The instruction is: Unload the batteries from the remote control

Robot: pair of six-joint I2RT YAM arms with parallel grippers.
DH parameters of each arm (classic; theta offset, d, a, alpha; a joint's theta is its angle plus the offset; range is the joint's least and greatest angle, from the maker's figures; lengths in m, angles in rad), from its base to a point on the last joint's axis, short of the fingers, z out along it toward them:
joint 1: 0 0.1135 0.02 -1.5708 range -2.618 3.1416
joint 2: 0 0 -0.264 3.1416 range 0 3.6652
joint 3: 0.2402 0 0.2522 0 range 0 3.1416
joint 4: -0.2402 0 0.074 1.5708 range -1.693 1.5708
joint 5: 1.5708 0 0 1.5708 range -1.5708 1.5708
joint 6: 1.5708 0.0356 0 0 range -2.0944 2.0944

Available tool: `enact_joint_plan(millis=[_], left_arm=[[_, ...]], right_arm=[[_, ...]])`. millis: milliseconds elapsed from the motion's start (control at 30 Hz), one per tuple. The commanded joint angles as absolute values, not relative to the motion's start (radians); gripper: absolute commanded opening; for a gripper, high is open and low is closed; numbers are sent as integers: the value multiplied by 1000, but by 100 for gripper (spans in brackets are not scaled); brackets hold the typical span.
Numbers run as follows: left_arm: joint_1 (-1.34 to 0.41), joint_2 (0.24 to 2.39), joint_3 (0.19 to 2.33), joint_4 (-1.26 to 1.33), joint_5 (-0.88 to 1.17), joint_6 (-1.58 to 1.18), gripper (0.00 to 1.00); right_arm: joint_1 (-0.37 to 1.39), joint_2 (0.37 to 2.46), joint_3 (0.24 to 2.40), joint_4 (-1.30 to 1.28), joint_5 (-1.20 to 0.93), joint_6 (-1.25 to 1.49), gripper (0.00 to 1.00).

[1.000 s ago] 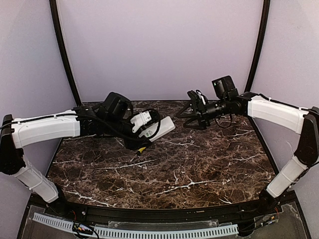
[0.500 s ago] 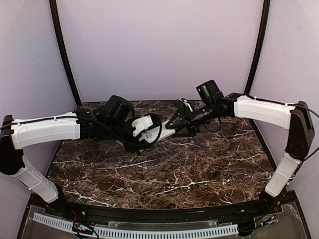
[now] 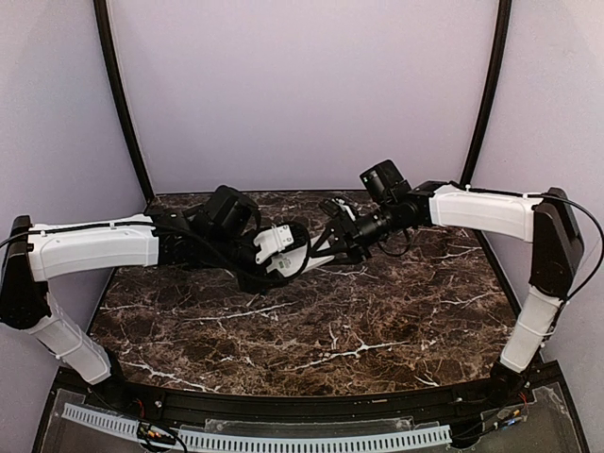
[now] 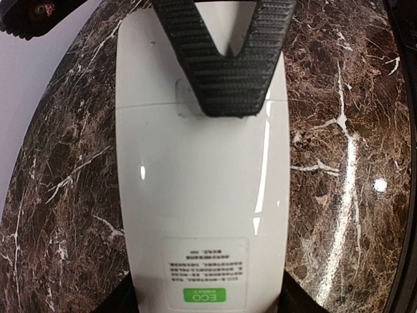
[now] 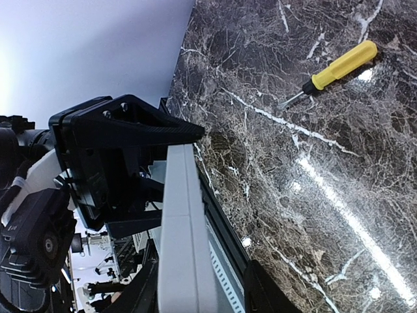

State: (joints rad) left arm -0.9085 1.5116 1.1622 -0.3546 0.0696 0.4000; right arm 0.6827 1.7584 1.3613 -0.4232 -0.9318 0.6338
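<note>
holding the remote control [image 4: 202,195] up over the table [image 3: 377,321], the left gripper [image 3: 286,255] squeezes one end, back side showing. the right gripper [image 3: 332,243] has fingers [image 4: 228,72] on both sides of the other end; i cannot tell if it squeezes. a yellow screwdriver [image 5: 339,68] lies on the table.

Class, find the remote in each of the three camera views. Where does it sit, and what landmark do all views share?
Top external: remote at centre, towards the back.
Left wrist: remote fills the middle, label side showing.
Right wrist: remote edge-on, lower left of centre.
Shared landmark: the marble table.
</note>
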Motion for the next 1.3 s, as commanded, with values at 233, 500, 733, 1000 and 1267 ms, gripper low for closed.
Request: enact_joint_plan(millis=[233, 500, 733, 1000, 1267], left_arm=[[-921, 1518, 1178, -376, 56, 400, 0], [-923, 1539, 1238, -449, 36, 389, 4], [-923, 1533, 1233, -446, 34, 376, 59], [-922, 1486, 1209, -408, 12, 356, 98], [-873, 1395, 1186, -328, -18, 260, 99]], right_arm=[[698, 1780, 1362, -400, -964, 624, 23], [701, 1750, 1311, -349, -972, 633, 0], [701, 1705, 1267, -298, -947, 641, 0], [695, 1643, 1227, -209, -868, 657, 0], [669, 1571, 1169, -85, -743, 676, 0]])
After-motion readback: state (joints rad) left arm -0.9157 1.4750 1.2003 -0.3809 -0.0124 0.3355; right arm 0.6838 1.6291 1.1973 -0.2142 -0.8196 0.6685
